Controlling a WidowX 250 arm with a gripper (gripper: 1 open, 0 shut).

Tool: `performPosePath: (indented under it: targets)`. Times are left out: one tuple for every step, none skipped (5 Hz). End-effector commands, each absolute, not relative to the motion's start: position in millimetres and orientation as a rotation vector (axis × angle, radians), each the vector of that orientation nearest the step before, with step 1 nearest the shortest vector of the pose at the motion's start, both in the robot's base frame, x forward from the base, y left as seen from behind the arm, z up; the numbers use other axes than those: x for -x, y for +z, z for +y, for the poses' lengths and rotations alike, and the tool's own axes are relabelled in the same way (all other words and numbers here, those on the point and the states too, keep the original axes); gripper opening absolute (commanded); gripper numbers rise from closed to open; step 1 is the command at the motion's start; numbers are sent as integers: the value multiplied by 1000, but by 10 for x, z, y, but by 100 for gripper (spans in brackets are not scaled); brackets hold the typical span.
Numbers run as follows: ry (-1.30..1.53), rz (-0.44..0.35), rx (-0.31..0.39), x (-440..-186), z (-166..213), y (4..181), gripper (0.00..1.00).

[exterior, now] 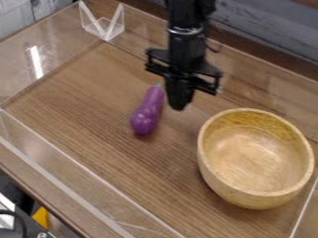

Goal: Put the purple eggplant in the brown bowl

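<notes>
The purple eggplant (147, 112) lies on the wooden tabletop, left of centre, its thinner end pointing up and to the right. Just to its right my gripper (180, 101) points straight down with its fingers shut and nothing visible between them; it stands beside the eggplant's thin end and does not hold it. At the right sits the brown bowl (256, 114), a wide wooden bowl that is empty. The gripper hangs over the table between the eggplant and the bowl's left rim.
Low clear plastic walls (45, 61) border the tabletop on all sides. A small clear folded stand (100, 21) sits at the back left corner. A grey plank wall runs behind the table.
</notes>
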State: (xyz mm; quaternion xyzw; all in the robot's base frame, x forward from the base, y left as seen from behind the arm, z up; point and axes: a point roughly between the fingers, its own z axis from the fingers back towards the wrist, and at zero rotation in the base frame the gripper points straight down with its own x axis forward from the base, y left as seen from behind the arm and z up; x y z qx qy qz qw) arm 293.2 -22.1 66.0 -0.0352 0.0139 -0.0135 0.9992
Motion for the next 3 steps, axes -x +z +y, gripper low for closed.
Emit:
performPosePath:
  targets:
    - [-1,-62,68,-3082,-374,978,0]
    - [53,-76,64,-3056,-445,1181,100]
    - [92,-91,70,-2998,-456,1437,100]
